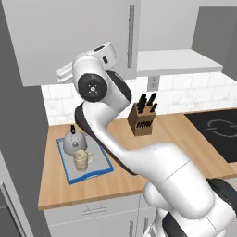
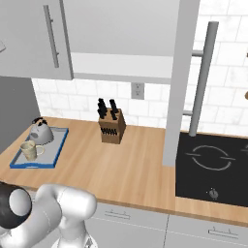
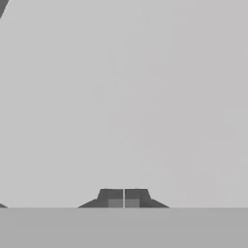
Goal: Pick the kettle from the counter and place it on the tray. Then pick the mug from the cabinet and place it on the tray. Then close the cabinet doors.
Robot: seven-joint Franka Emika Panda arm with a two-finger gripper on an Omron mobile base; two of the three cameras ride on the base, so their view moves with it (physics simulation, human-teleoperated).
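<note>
pressing its two fingertips together on nothing, the gripper [image 3: 124,198] faces a flat pale grey surface close ahead, apparently a cabinet door [image 1: 69,37]. well below the hand, on the counter [image 1: 176,134], the blue-rimmed tray [image 1: 69,173] carries the kettle [image 1: 74,141] and the mug [image 1: 81,160], the mug just in front of the kettle. off to the hand's right, a second cabinet door [image 2: 180,72] stands open edge-on. a knife block [image 1: 141,118] sits to the right of the tray.
</note>
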